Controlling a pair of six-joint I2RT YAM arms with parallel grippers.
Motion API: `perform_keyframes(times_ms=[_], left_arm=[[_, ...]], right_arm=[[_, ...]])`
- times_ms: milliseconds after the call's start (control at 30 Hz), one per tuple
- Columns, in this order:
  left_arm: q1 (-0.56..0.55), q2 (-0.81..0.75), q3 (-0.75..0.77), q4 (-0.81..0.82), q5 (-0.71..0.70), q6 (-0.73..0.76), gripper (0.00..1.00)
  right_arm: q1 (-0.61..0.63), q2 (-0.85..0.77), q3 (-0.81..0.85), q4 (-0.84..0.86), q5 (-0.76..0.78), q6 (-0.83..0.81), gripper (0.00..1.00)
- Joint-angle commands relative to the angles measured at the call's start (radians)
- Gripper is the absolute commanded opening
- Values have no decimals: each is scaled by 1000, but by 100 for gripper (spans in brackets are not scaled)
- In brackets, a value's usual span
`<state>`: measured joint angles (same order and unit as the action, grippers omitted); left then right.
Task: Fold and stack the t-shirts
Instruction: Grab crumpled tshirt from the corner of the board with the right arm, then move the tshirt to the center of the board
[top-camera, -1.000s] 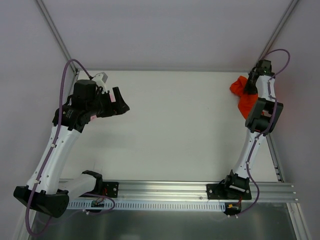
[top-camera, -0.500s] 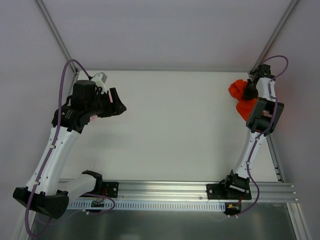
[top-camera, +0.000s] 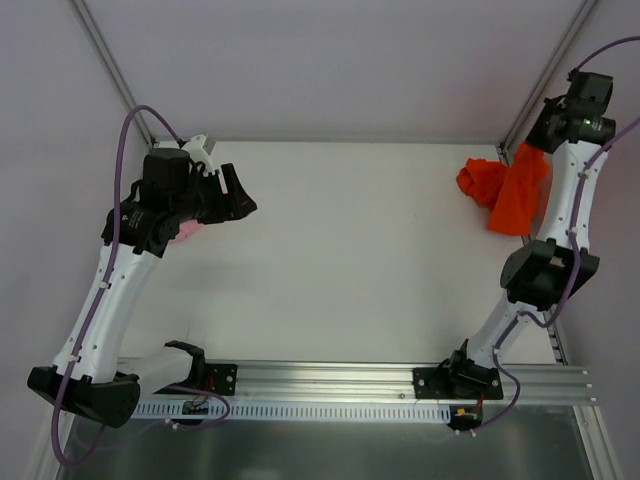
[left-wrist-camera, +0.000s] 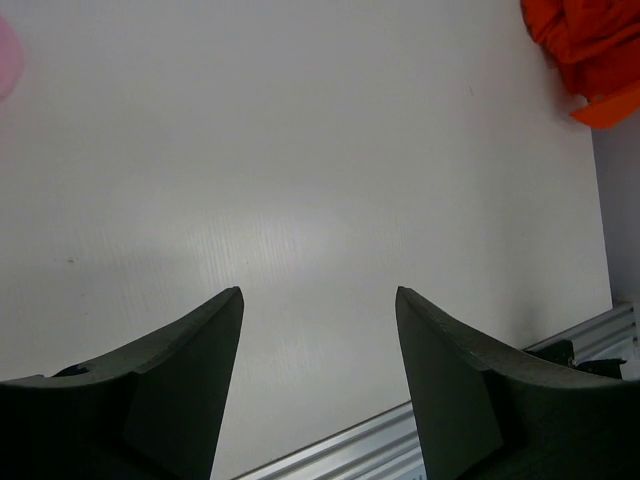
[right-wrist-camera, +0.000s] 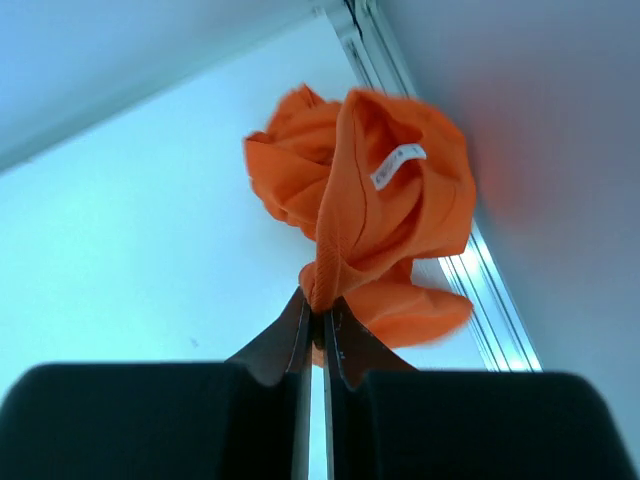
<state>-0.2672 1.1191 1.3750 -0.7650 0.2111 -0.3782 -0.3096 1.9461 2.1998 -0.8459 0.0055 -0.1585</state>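
The orange-red t-shirt (top-camera: 512, 195) hangs bunched at the table's far right corner, partly lifted. My right gripper (top-camera: 533, 148) is shut on its ribbed edge. In the right wrist view the jaws (right-wrist-camera: 322, 308) pinch the cloth, and the shirt (right-wrist-camera: 385, 215) dangles below with a white label showing. My left gripper (top-camera: 242, 196) is open and empty above the table's left side; its fingers (left-wrist-camera: 318, 292) frame bare table. Only a sliver of the pale pink t-shirt (top-camera: 186, 232) shows under the left arm. It sits at the top left corner of the left wrist view (left-wrist-camera: 6, 50).
The white table (top-camera: 360, 250) is ringed by pale walls with metal frame posts at the back corners. An aluminium rail (top-camera: 330, 385) runs along the near edge and holds both arm bases. A side rail (right-wrist-camera: 480, 290) runs by the orange shirt.
My right arm has risen high and pulled the orange shirt up from its heap into a hanging strip. My left arm has shifted slightly, uncovering a bit of pink cloth.
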Motion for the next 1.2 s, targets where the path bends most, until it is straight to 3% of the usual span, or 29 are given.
perform_keyframes(times_ms=[0,200,367,533,667,900,1067,1167], left_arm=[[3,-8,61,32,47,7,64],[3,-18,45,39,82,2,65],[5,-42,15,46,91,7,65],[3,-74,13,33,82,5,65],[3,-102,10,15,73,7,66],[5,-134,36,-16,18,13,67],[3,-159,52,-40,-24,7,71],[3,-182,56,-59,-65,13,73]], right_arm=[[7,-208,48,-59,-65,42,1],[67,-432,58,-65,-214,82,1],[191,-458,285,-133,-315,148,1],[325,-496,301,-114,-338,238,1],[469,-501,267,-117,-296,260,1],[870,-438,256,-110,-102,218,1],[961,-403,226,-131,-12,198,1],[974,-418,126,-121,36,198,1]])
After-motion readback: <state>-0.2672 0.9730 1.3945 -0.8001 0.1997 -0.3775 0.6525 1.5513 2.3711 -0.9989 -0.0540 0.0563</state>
